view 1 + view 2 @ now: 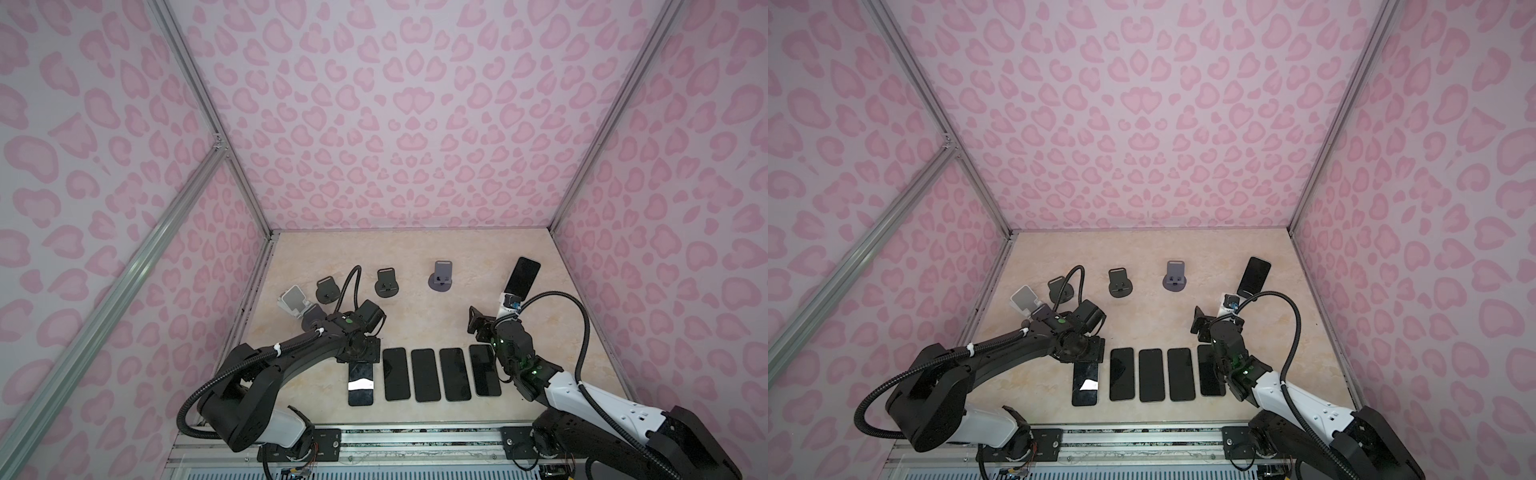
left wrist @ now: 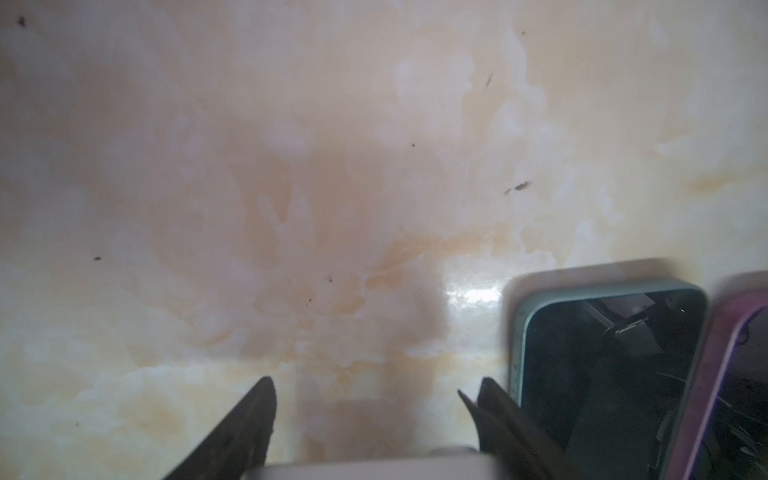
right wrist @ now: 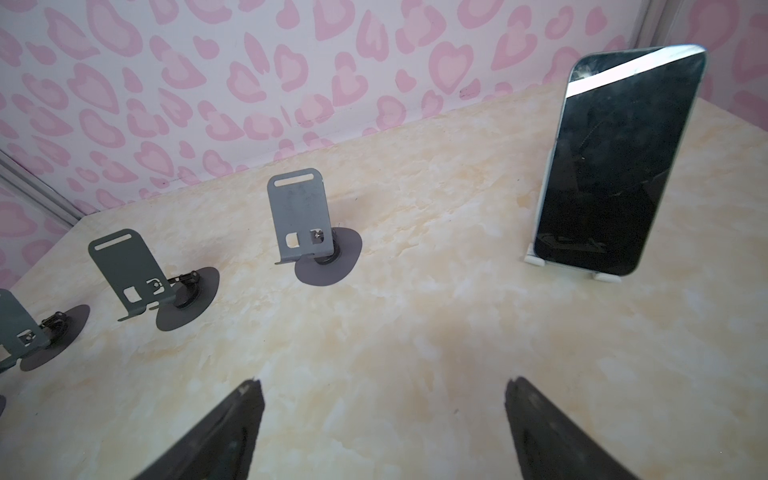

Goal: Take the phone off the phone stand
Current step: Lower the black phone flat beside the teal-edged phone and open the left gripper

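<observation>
Our right hand [image 3: 382, 395] is released, its jaws spread wide with only bare desk [image 3: 415, 316] between them. The phone [image 3: 615, 166] stands ahead of this hand and somewhat to its outer side, well apart from the fingertips, with its screen turned toward us. It leans back against the white phone stand [image 3: 536, 259], its lower edge caught behind two small lips. We judge that it needs lifting up before it comes away (a straight pull would likely drag the stand along). The wide spread suits straddling the phone's long sides. Ahead and to this hand's inner side, the grey stands [image 3: 299, 216] are bare. Our left hand [image 2: 365, 386] hangs low over the end of a row of phones [image 1: 424, 374]. A pale edge sits between its fingers, and it grips the phone there.
</observation>
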Motion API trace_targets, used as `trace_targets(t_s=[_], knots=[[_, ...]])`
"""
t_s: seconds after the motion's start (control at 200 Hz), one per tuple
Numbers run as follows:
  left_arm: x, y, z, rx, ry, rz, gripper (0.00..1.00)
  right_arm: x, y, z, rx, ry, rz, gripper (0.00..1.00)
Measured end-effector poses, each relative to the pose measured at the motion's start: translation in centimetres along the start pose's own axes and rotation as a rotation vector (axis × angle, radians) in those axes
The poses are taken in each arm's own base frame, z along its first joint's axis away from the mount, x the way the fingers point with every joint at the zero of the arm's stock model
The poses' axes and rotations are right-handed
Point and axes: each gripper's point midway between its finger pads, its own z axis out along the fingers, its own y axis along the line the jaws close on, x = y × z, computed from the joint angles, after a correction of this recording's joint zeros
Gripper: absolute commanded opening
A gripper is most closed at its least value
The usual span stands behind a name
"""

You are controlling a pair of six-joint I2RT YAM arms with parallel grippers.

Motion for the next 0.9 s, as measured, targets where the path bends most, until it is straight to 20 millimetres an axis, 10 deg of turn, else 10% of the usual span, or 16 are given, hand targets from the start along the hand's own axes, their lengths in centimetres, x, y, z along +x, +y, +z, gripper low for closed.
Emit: trace_targets(t_s=[0.9], knots=[[-0.6,-0.1,1.8,-0.039,-0.014,-0.057,0.58,-0.2,0.1,0.1,-0.001,-0.003,0.008,0.93]])
